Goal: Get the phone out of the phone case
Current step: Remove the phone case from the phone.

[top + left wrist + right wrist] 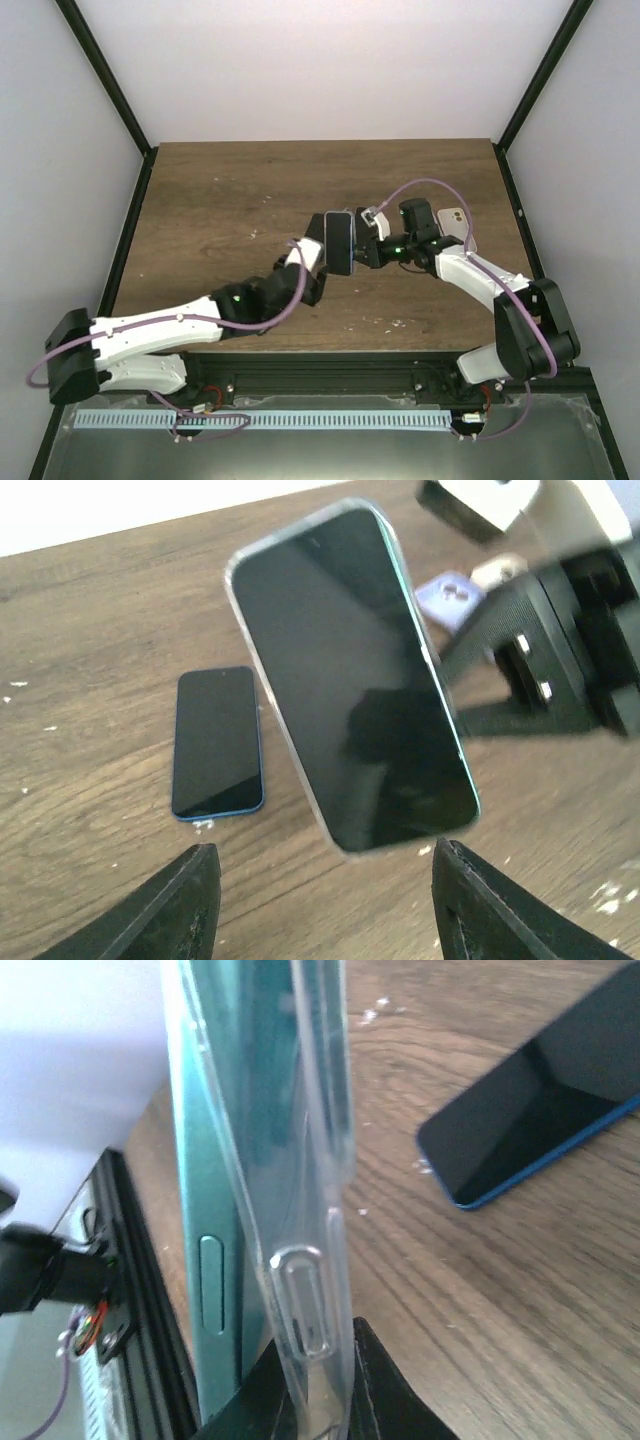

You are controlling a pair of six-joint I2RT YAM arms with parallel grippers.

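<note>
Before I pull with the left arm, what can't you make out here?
Top view: phone too small to tell from its case; blue phone only partly seen.
Left wrist: right jaws' hold on the case blurred and behind the phone; purple item partly behind the phone too.
Right wrist: both case ends cut off by the frame, so how far the phone is seated is unclear.

No lettering, brand, label or number can be read in any view
</note>
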